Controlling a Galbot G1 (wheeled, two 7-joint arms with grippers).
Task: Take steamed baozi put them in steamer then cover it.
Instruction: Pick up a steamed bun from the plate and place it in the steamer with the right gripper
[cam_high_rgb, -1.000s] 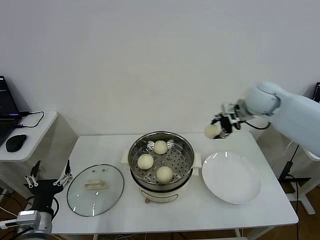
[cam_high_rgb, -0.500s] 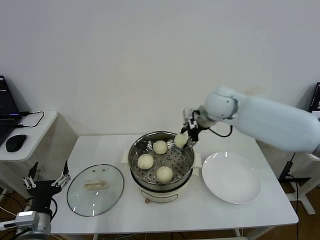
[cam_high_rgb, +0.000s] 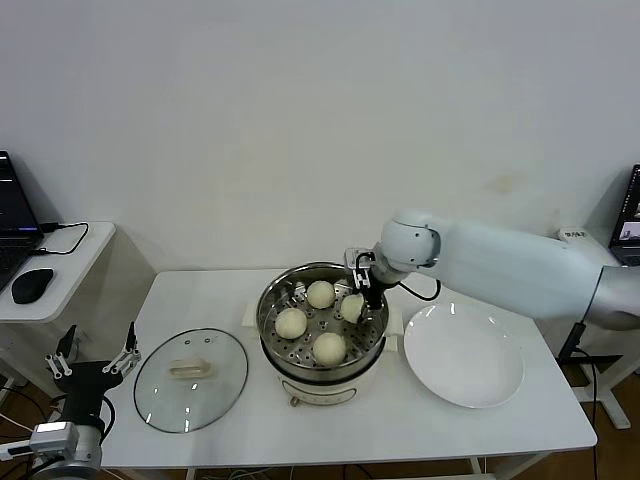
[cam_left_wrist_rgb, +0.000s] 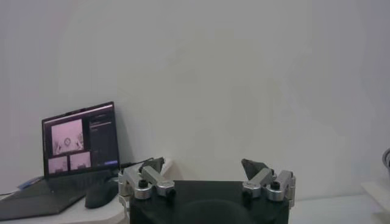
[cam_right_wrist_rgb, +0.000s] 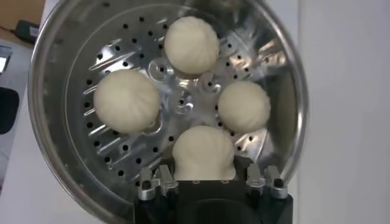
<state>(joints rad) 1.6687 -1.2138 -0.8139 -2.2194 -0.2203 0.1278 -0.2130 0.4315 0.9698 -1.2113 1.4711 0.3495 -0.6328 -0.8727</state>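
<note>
The steamer (cam_high_rgb: 270, 300) stands mid-table, a steel basket (cam_right_wrist_rgb: 61, 67) on a cream base. Three steamed baozi (cam_high_rgb: 320, 294) (cam_high_rgb: 291, 323) (cam_high_rgb: 329, 347) rest on its perforated floor. My right gripper (cam_high_rgb: 355, 298) reaches into the basket at its right rear and is shut on another baozi (cam_high_rgb: 352, 308). In the right wrist view that bun (cam_right_wrist_rgb: 203, 153) sits between the fingers, low over the floor, next to the other three (cam_right_wrist_rgb: 191, 44) (cam_right_wrist_rgb: 127, 101) (cam_right_wrist_rgb: 244, 106). The glass cover (cam_high_rgb: 190, 379) lies flat on the table left of the steamer. My left gripper (cam_high_rgb: 92, 362) (cam_left_wrist_rgb: 203, 165) is parked open beyond the table's left edge.
A bare white plate (cam_high_rgb: 463, 354) lies right of the steamer, under my right arm. A side desk at the left carries a laptop (cam_left_wrist_rgb: 79, 143) and a mouse (cam_high_rgb: 32, 285). A wall runs close behind the table.
My right arm has swung left from above the plate to the steamer and lowered the held baozi into the basket. The left arm has stayed put.
</note>
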